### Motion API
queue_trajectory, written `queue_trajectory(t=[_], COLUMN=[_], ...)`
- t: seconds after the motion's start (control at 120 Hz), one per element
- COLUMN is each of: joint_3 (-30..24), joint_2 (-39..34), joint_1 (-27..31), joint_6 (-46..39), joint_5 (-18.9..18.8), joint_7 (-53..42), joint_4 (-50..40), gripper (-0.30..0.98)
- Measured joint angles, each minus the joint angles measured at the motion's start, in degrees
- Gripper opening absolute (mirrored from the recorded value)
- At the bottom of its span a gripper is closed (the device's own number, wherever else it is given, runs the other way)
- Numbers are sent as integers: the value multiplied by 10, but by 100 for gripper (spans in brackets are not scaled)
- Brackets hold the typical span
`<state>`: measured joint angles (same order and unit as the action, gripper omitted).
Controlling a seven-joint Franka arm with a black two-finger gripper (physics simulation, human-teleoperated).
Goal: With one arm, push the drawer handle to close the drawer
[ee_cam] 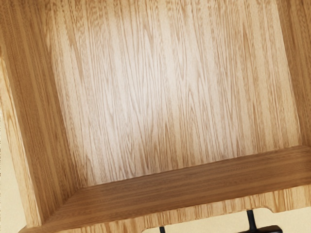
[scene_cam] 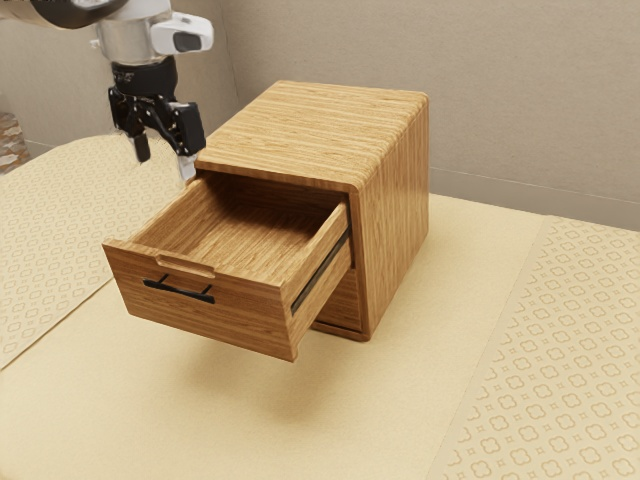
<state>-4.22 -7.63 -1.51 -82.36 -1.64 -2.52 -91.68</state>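
My gripper [scene_cam: 165,162] is in the air near the cabinet's top front edge, by the drawer's far side in the exterior view; its two fingers stand apart with nothing between them. The wooden drawer [scene_cam: 200,320] is pulled well out of the cabinet [scene_cam: 395,210], and its inside holds nothing. A black bar handle [scene_cam: 180,291] is fixed across the drawer's front, below a shallow notch, and the gripper is not touching it. In the wrist view the drawer's floor [ee_cam: 175,92] is seen from above, with part of the handle [ee_cam: 262,230] beyond the front panel.
Pale cloth with patterned areas [scene_cam: 560,360] covers the table around the cabinet. A dark runner rail [scene_cam: 322,270] lines the drawer's outer side. Behind the cabinet stands a plain wall [scene_cam: 520,90].
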Motion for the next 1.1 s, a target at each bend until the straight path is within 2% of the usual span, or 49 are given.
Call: queue_trajectory(t=[0.158,0.258,0.458,0.558,0.675,0.8,0.95,1.1], joint_3=[-1,-4,-35,-42,-44,-44,-44,-43], joint_2=[-3,-69,-233,-276,-320,-313,-254,-235], joint_1=[0,-5,-11,-11,-10,-11,-11,-11], joint_6=[-31,-40,-41,-46,-96,-165,-229,-262], joint_5=[-1,0,14,36,62,76,79,76], joint_7=[-13,-5,54,84,117,151,174,188], joint_4=[-3,-74,-236,-297,-394,-450,-457,-456], gripper=[68,67,18,6,-2,-6,-8,-9])
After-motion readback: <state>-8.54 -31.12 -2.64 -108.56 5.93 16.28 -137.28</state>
